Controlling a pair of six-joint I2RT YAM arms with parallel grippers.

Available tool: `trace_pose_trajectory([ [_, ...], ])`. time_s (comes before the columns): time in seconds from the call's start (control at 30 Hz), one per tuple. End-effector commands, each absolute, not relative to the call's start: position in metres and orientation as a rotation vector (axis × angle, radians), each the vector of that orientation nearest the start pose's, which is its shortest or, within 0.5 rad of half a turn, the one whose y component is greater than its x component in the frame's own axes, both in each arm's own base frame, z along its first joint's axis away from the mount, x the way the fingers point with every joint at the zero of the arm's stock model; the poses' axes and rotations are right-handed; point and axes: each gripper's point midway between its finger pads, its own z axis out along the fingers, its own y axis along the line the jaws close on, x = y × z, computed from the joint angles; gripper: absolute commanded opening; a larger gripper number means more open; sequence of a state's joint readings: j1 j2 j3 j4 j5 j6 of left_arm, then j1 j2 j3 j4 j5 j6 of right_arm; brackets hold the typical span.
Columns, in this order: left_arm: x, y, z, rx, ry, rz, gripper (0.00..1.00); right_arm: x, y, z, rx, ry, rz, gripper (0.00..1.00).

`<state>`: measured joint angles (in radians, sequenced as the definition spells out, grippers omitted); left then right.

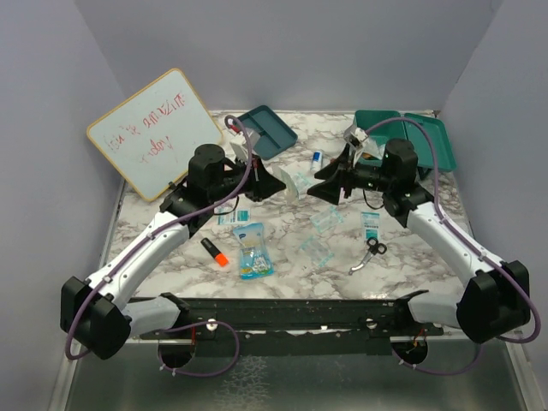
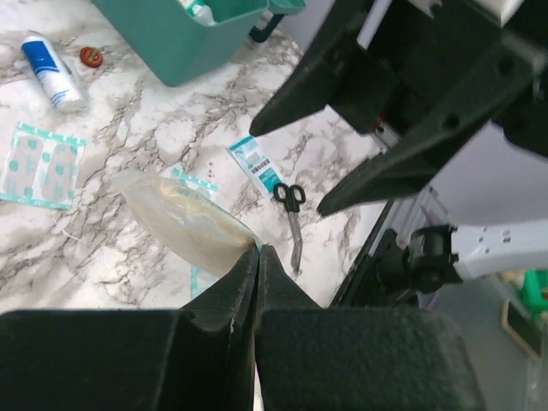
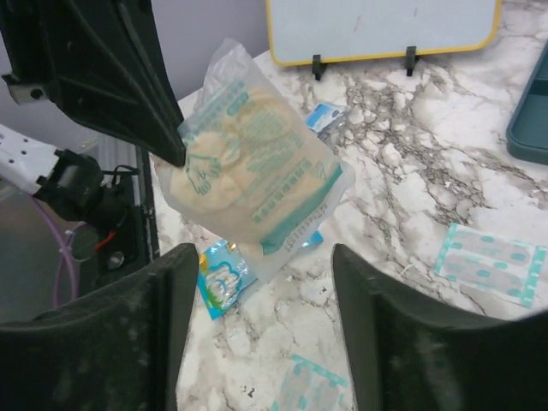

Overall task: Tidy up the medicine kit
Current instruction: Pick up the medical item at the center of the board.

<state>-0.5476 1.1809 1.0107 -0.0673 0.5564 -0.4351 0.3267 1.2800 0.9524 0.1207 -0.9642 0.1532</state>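
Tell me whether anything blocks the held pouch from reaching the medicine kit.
Yes. The clear pouch hangs pinched in the left gripper, and the open right gripper with its wrist stands between it and the medicine kit at the far right.

The teal-green medicine kit (image 1: 381, 118) stands upright at the far right, its hinged lid open.

Left gripper (image 2: 259, 254) is pinched tight on the corner of a clear pouch (image 2: 184, 224), right gripper (image 2: 287, 167) spread wide just opposite. Down on the marble table (image 2: 103, 265): scissors (image 2: 291, 212), a blue-and-white bottle (image 2: 50, 68), and the medicine kit (image 2: 175, 43) at the far edge.
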Motion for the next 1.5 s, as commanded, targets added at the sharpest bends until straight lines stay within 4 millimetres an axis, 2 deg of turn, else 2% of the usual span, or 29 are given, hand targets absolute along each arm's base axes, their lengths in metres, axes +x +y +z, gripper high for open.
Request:
trace_pose_trajectory([
  [0.0,0.278,-0.278,0.307,0.205,1.897,-1.197,0.0,0.295,0.258,0.276,-0.825,1.525,1.011,0.78],
  [0.17,0.281,-0.283,0.323,0.055,1.923,-1.301,0.0,0.306,0.269,0.28,-0.894,1.434,0.79,0.8],
  [0.33,0.287,-0.276,0.332,-0.084,1.9,-1.305,0.0,0.296,0.284,0.295,-0.937,1.303,0.729,0.8],
  [0.5,0.287,-0.273,0.337,-0.13,1.882,-1.321,0.0,0.308,0.288,0.299,-0.905,1.284,0.622,0.8],
  [0.67,0.286,-0.274,0.337,-0.138,1.885,-1.339,0.0,0.313,0.294,0.297,-0.921,1.296,0.6,0.74],
  [0.87,0.285,-0.277,0.335,-0.145,1.892,-1.361,0.0,0.316,0.298,0.293,-0.918,1.307,0.583,0.55],
  [1.07,0.285,-0.276,0.33,-0.152,1.9,-1.356,0.0,0.313,0.3,0.295,-0.899,1.281,0.618,0.17],
  [1.17,0.284,-0.275,0.328,-0.154,1.901,-1.355,0.0,0.313,0.299,0.291,-0.897,1.291,0.613,0.02],
  [1.27,0.284,-0.274,0.327,-0.149,1.9,-1.342,0.0,0.313,0.296,0.289,-0.881,1.299,0.608,0.01],
  [1.33,0.286,-0.272,0.324,-0.153,1.905,-1.315,0.1,0.313,0.293,0.289,-0.853,1.313,0.609,0.01],
  [1.47,0.289,-0.266,0.32,-0.146,1.915,-1.256,0.45,0.321,0.282,0.294,-0.731,1.385,0.6,0.0],
])
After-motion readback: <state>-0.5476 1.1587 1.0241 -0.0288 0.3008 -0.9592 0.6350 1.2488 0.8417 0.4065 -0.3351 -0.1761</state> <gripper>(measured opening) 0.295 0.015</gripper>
